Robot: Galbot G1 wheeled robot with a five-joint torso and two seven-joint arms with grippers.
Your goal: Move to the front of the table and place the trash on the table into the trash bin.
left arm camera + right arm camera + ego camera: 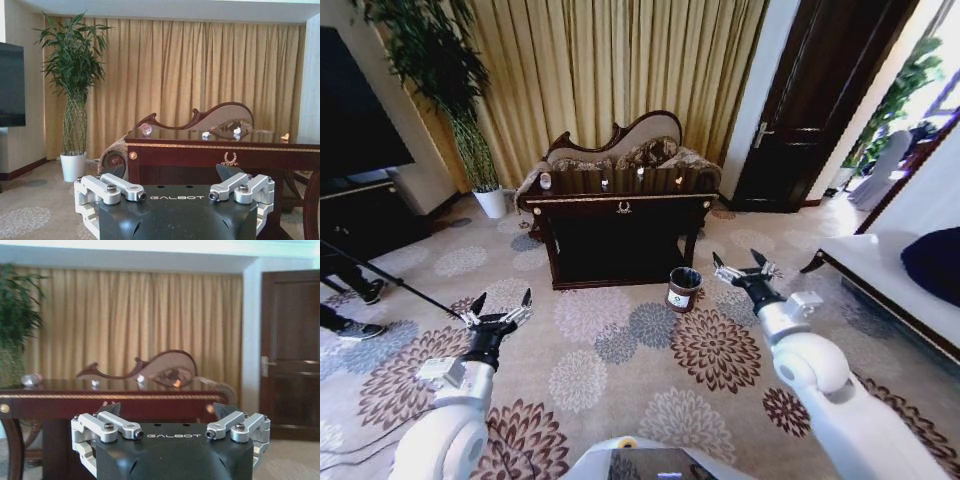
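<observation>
The dark glossy table point(620, 206) with gold trim stands some way ahead on the carpet. A small clear bottle point(546, 181) lies at its left end, with tiny white scraps point(604, 184) along the top. The left wrist view shows the bottle point(145, 129) and scraps point(205, 134); the right wrist view shows the bottle point(31, 379) and a scrap point(140, 378). The brown trash bin point(684, 288) sits on the floor by the table's front right leg. My left gripper point(500, 318) point(174, 175) and right gripper point(745, 270) point(166, 410) are both open and empty, held short of the table.
A carved-back sofa point(620, 148) stands behind the table against gold curtains. A plant in a white pot point(490, 201) is at the back left, a dark door point(810, 110) at the back right. A white bench with a blue cushion point(935, 262) lines the right. A person's feet point(350, 290) are at the left.
</observation>
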